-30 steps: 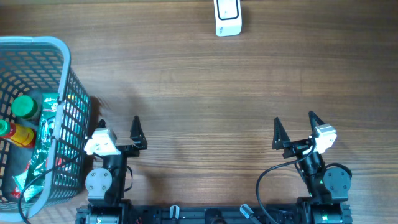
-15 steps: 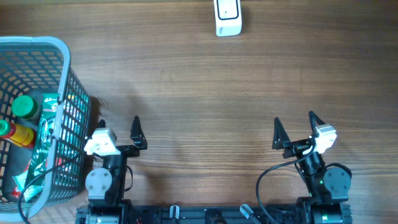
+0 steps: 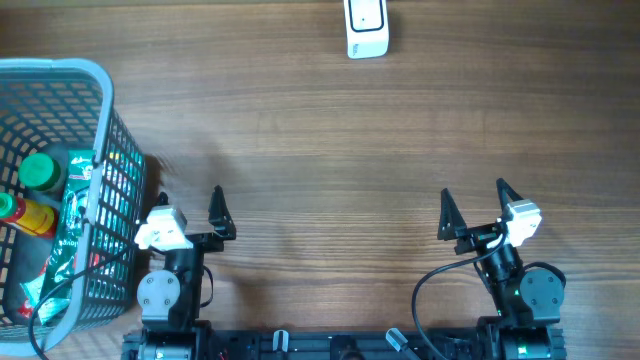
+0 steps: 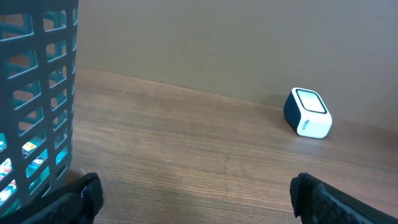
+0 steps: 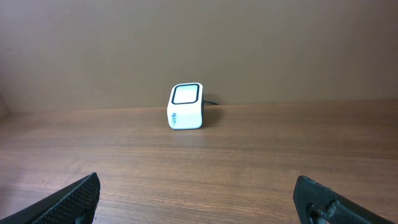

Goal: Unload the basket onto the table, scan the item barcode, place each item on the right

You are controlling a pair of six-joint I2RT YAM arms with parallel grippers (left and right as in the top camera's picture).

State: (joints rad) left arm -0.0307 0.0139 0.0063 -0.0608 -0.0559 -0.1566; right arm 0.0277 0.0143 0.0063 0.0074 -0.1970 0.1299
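Both arms folded back low.
The left gripper (image 3: 190,205) and right gripper (image 3: 472,195) gape wide, empty; left's outer finger seems partly hidden overhead.

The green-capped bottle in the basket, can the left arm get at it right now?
Probably yes, from above. The basket is open-topped beside the open left claw, and nothing covers the green-capped bottle; the mesh wall between them means lifting over it.

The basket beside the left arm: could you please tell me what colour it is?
The basket is light blue, seen best in the overhead view.
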